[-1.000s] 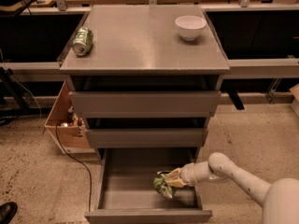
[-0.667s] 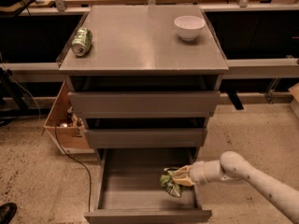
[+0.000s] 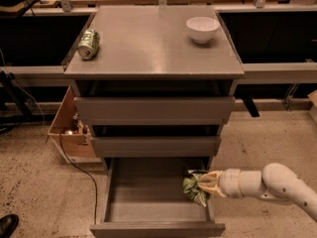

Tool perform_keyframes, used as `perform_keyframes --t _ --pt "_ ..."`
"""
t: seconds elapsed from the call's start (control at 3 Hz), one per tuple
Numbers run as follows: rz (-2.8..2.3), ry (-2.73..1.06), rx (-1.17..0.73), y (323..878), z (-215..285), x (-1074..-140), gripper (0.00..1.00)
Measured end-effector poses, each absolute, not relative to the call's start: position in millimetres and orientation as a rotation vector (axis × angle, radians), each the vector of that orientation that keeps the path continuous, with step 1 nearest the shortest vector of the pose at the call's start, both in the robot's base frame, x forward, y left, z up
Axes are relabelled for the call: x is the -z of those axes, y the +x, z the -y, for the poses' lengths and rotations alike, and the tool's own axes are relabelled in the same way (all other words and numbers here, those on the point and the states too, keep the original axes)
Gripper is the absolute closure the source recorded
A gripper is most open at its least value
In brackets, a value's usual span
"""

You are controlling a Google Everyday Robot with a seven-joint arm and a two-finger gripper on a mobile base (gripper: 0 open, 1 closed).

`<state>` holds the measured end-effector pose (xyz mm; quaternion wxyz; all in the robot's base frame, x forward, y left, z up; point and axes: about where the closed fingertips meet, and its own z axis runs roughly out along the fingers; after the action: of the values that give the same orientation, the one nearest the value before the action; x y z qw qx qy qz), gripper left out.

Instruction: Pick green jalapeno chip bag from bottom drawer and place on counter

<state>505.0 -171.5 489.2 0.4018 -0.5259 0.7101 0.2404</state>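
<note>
The green jalapeno chip bag [image 3: 194, 189] is crinkled and sits at the right side of the open bottom drawer [image 3: 156, 227], well above the drawer floor by its right wall. My gripper [image 3: 204, 183] reaches in from the right on a white arm and its cream fingers are closed on the bag. The counter [image 3: 148, 43] is the flat grey top of the cabinet, above the two closed shallower drawers.
A green-and-silver can [image 3: 88, 43] lies on its side at the counter's left edge. A white bowl [image 3: 202, 29] stands at the counter's back right. A cardboard box [image 3: 69, 128] with a black cable sits on the floor left of the cabinet. A shoe tip [image 3: 7, 224] shows bottom left.
My arm has drawn back to the right and the gripper with the bag has lifted well up and shifted toward the drawer's right wall.
</note>
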Motion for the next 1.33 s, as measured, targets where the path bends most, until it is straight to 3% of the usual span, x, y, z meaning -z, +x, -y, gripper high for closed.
perform_keyframes --t 0.67,1.33 --pt "-1.766 -1.378 -0.602 500 156 -502 1.0" --pt "-1.642 -1.491 -0.537 465 110 -588 1.0"
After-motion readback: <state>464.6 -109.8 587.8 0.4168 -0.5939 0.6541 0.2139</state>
